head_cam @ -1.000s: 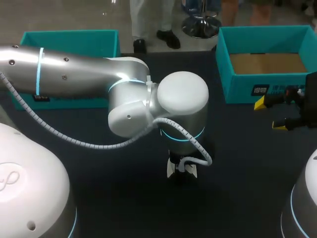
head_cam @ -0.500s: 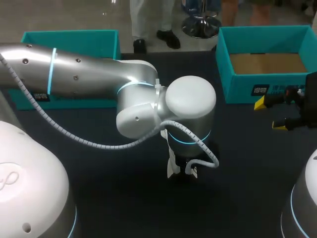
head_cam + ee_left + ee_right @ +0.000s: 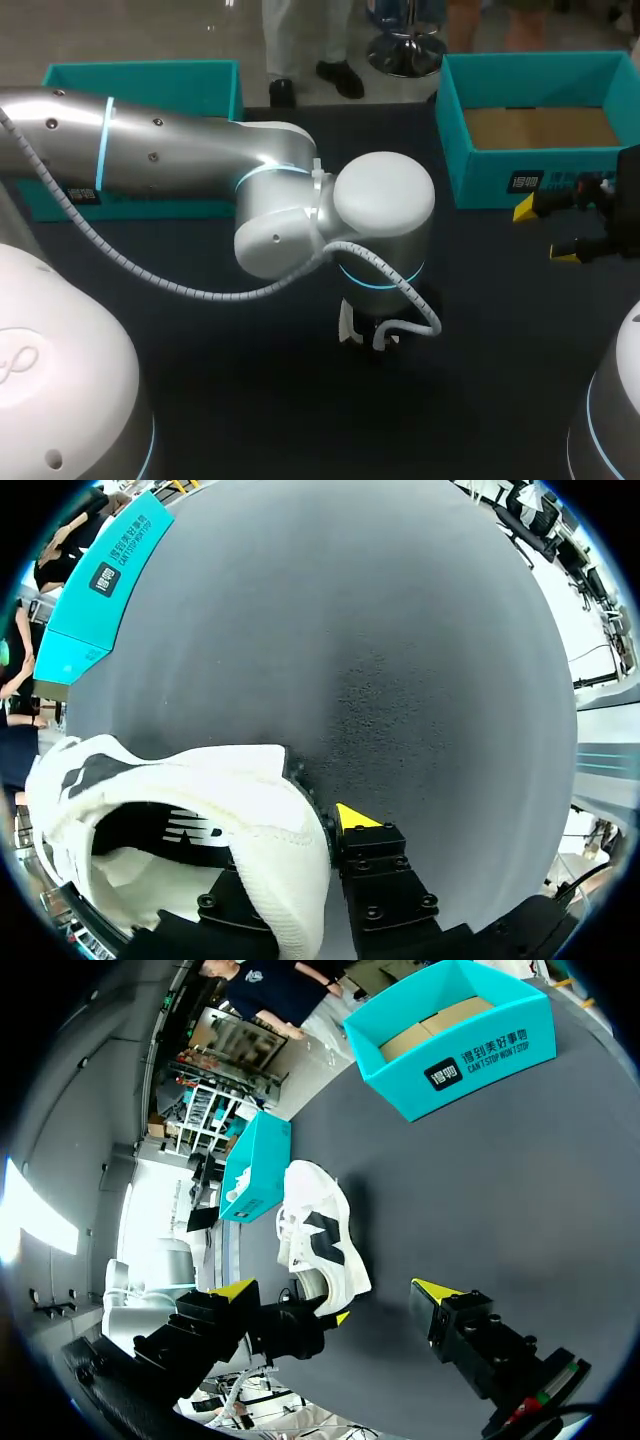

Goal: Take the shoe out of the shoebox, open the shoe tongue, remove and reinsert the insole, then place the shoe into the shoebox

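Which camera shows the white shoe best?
The right wrist view: the whole white shoe lies on the table. The left wrist view shows its opening and marked side up close; the head view, at most a white sliver under the left arm.

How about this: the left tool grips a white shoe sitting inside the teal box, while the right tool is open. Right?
Not quite: the right wrist view shows the white shoe lying on the dark table, outside the teal box. The left tool does grip it, and the right tool is open.

White shoe (image 3: 318, 1235), black side mark, upright; open teal shoebox (image 3: 480, 172) well apart.
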